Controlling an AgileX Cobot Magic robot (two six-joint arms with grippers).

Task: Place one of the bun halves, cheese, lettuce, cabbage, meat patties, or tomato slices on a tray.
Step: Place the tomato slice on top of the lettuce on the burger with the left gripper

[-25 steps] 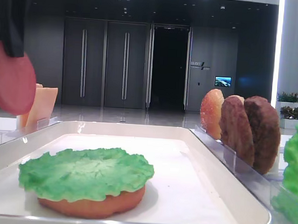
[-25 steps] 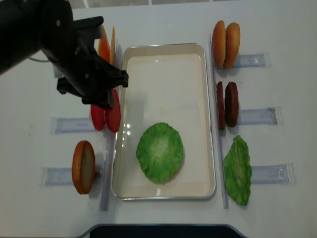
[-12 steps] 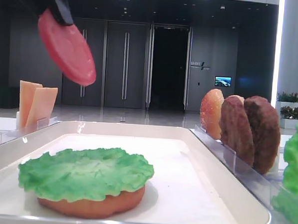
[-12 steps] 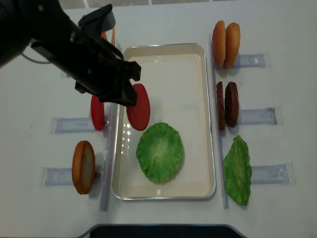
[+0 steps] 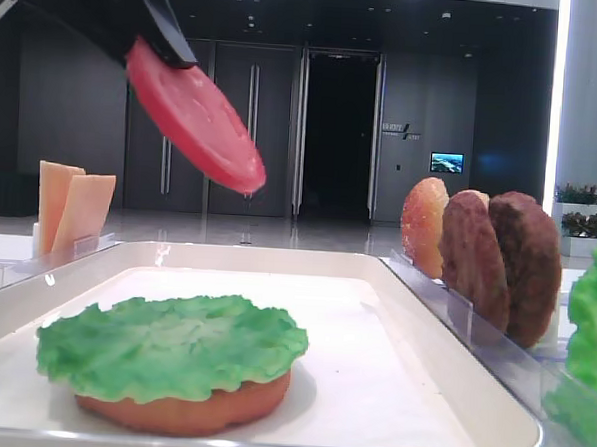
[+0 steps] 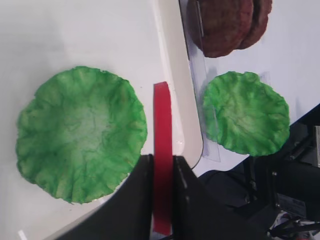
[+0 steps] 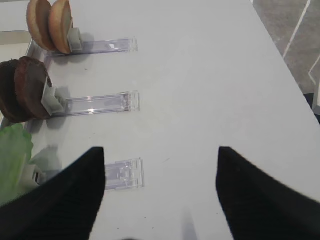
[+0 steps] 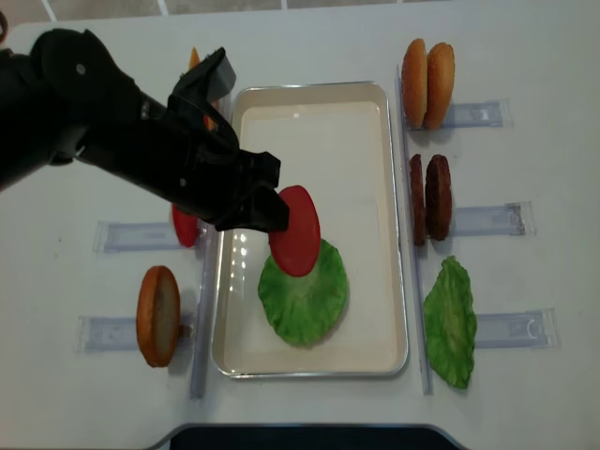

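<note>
Holding: my left gripper (image 8: 267, 211) is clamped on a tomato slice (image 8: 294, 231), which I see edge-on between the fingers (image 6: 137, 200) in the left wrist view.
Far-left racks: a bun half (image 8: 157, 315) stands on edge at the near left; a second tomato slice (image 8: 185, 225) stands behind it, partly hidden by my arm; cheese (image 5: 75, 212) stands at the far left.
Left arm: it reaches in from the far left, across the tray's left rim.
Held slice: tilted, in the air above the tray (image 8: 370, 169), over the far-left edge of the lettuce (image 8: 305, 295); from the low view it hangs well clear of the lettuce.
Tray: white, in the middle of the table (image 8: 525, 56); the lettuce lies flat on a bun (image 5: 184, 408) in its near half.
Right racks: two buns (image 8: 427, 82) on edge at the far right, two patties (image 8: 429, 197) nearer, then a loose lettuce leaf (image 8: 450, 323) nearest.
Right gripper: its fingers (image 7: 260, 200) stand wide apart over bare table, right of the racks, holding nothing.
</note>
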